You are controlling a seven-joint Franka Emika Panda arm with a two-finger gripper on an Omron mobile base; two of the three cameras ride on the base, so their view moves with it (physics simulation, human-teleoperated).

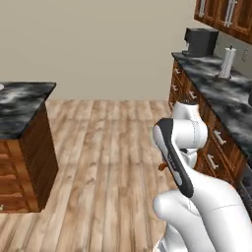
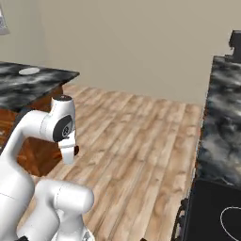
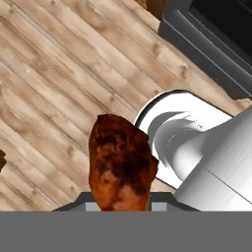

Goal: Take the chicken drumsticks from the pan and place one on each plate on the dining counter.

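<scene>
At the far left stood the dining counter [image 1: 22, 106], its marbled slab reaching a near corner over the brown wooden base. From the right base view one pale plate [image 2: 29, 71] lay on that slab, toward its back edge; the second plate could not be made out. That plate was presumably where the carried piece was meant to go, so the counter was the goal and the open wooden floor [image 1: 103, 147] lay between it and the robot. Nothing stood on that stretch of floor, so the way across looked free.

In the middle, the arm was folded in tight over the base, likely to keep the load close while the base travelled. The gripper [image 3: 119, 206] was pinching a chicken drumstick [image 3: 121, 167], the browned meat rising straight up from between its tips with the floor planks behind it. A sliver of orange-brown at the arm's edge in the left base view was probably the same piece [image 1: 162, 167].

To the right ran the kitchen counter [image 1: 224, 93], carrying a black coffee machine [image 1: 200, 41] near its back corner and a paper towel roll [image 1: 226, 62] further along. Beside its near end lay the dark stovetop [image 2: 216, 214]. The pan and the other drumstick could not be seen.
</scene>
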